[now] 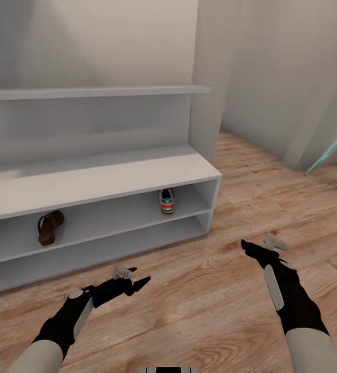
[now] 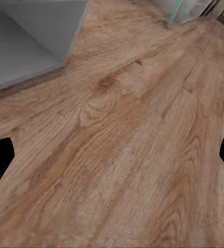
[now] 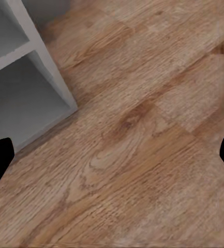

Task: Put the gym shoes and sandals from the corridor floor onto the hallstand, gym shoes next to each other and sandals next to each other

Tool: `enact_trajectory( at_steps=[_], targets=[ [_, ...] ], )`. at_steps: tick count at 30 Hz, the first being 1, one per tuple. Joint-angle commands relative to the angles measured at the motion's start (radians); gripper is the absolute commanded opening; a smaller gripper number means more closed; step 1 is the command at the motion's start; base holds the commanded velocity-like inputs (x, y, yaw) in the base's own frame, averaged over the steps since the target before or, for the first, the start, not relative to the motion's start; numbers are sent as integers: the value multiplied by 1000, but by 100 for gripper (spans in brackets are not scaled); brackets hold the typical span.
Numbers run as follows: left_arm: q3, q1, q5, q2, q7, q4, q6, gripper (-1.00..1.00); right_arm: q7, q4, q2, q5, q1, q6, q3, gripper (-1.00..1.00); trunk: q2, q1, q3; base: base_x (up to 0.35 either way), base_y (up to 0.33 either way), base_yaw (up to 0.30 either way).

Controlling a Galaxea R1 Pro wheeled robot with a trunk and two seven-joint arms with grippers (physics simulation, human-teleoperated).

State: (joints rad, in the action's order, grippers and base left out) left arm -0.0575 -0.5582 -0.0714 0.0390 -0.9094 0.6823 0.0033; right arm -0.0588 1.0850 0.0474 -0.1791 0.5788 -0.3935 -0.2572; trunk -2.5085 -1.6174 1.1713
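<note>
Left tool (image 1: 137,277) and right tool (image 1: 256,247) hover low, jaws spread.

Grainy wood-plank floor (image 1: 230,290), matt hallstand (image 1: 85,181)

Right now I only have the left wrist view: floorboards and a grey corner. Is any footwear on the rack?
Observer: Yes. The head view shows what looks like one brown sandal on the upper open shelf of the hallstand, toward its left end.
Operator: Any sneaker up there?
Observer: One gym shoe sits on that same shelf near the right end, well apart from the sandal.
Operator: Is my right claw carrying anything?
Observer: No. The right claw is open and empty above the corridor floor.
</note>
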Motion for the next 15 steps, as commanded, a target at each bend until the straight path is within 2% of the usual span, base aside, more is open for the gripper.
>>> enact_trajectory(
  at_steps=[1, 3, 4, 5, 12, 15],
  targets=[
    [-1, 0, -4, 0, 16, -32, -10, 100, -6, -15, 0, -10, 0, 2, 1, 100, 0, 0, 0, 0, 0, -277],
    [-1, 3, -3, 0, 74, -142, -87, 100, -3, -99, 1, -9, 0, 51, 1, 100, 0, 0, -1, 0, 0, -277],
    [-1, 4, -5, -1, 133, -228, -200, 100, -3, -192, 1, -9, 0, 136, 1, 100, 0, 0, -2, 0, 0, -277],
    [-1, 4, -5, -1, 156, -245, -225, 100, -4, -214, 1, -9, 0, 162, 1, 100, 0, 0, -2, 0, 0, -277],
    [-1, 4, -9, -6, 301, -308, -267, 100, -4, -262, 0, -9, -1, 209, 4, 100, 0, 0, -6, 0, 0, -279],
    [-1, 4, -10, -12, 326, -317, -269, 100, -3, -297, -1, -9, -1, 211, 6, 100, 0, 0, -6, 0, 0, -287]
  ],
)
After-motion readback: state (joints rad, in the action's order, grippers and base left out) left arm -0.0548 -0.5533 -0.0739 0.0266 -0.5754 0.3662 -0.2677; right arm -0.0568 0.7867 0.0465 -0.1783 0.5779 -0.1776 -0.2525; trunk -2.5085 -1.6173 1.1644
